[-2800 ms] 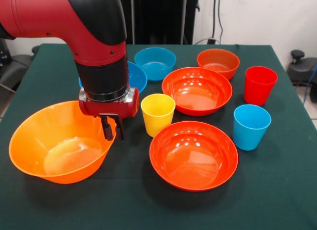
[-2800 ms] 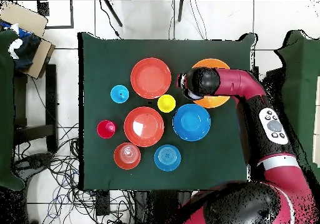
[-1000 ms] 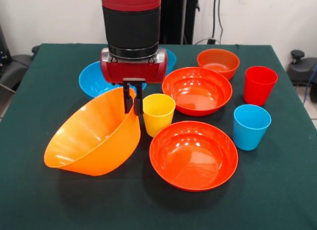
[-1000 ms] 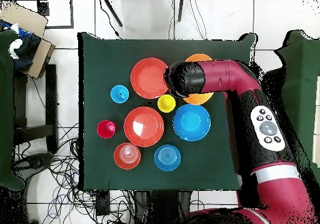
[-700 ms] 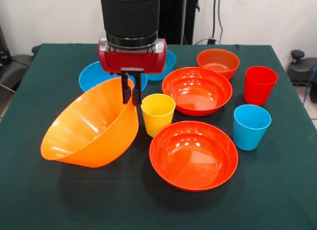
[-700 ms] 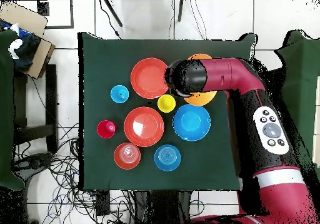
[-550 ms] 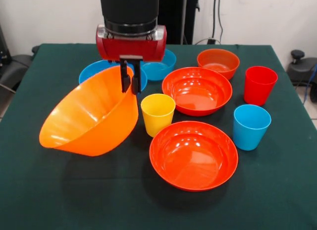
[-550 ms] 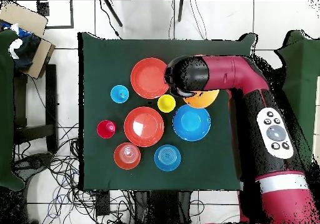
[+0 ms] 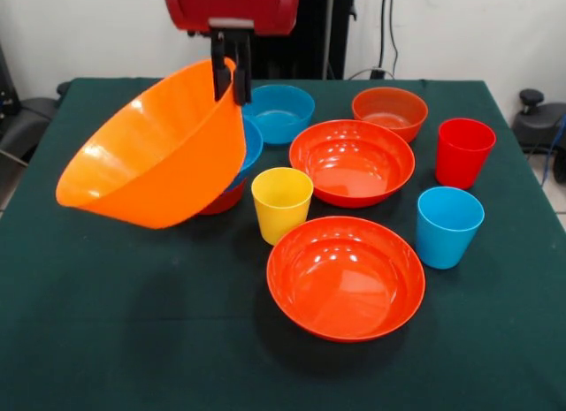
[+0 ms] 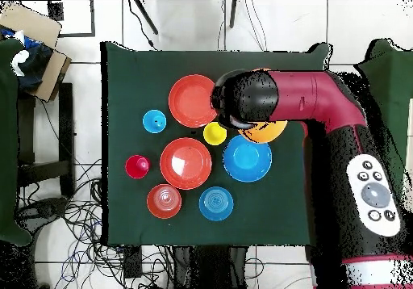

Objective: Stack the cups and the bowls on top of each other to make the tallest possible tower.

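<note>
My gripper point(image 9: 229, 89) is shut on the rim of the huge orange bowl point(image 9: 150, 155) and holds it tilted, clear of the table, at the left. In the overhead view the arm's wrist point(image 10: 246, 98) hides the gripper; part of the orange bowl point(image 10: 270, 131) shows beside it. The large blue bowl point(image 9: 253, 144) is partly hidden behind the orange one, with a red-orange edge point(image 9: 214, 204) under it. The yellow cup point(image 9: 281, 203) stands just right of the held bowl. The light blue cup point(image 9: 449, 225) and red cup point(image 9: 463, 152) stand at the right.
Two wide red-orange bowls point(image 9: 352, 162) point(image 9: 345, 277) lie in the middle and near side. The small blue bowl point(image 9: 277, 113) and a small red-orange bowl point(image 9: 389, 110) sit at the far side. In the overhead view the large blue bowl point(image 10: 247, 158) lies beside the wrist.
My gripper has risen with the huge orange bowl, lifting it off the table and tipping it more; it now hangs in front of the large blue bowl.
</note>
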Available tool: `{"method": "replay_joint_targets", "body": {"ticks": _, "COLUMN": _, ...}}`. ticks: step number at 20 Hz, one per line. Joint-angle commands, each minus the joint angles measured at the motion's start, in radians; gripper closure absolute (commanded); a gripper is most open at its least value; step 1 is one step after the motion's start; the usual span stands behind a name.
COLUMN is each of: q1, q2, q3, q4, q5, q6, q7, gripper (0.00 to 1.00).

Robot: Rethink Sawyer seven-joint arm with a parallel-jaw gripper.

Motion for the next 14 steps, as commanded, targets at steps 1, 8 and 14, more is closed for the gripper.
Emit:
{"method": "replay_joint_targets", "body": {"ticks": 1, "q1": 0.004, "q2": -0.092, "q3": 0.002, "q4": 0.144, "q5": 0.030, "q6": 0.110, "q7": -0.100, "gripper": 1.00}}
{"method": "replay_joint_targets", "body": {"ticks": 8, "q1": -0.004, "q2": -0.133, "q3": -0.015, "q4": 0.246, "q5": 0.058, "q6": 0.050, "q7": -0.053, "gripper": 1.00}}
{"method": "replay_joint_targets", "body": {"ticks": 14, "q1": 0.001, "q2": -0.138, "q3": -0.023, "q4": 0.283, "q5": 0.057, "q6": 0.035, "q7": -0.033, "gripper": 1.00}}
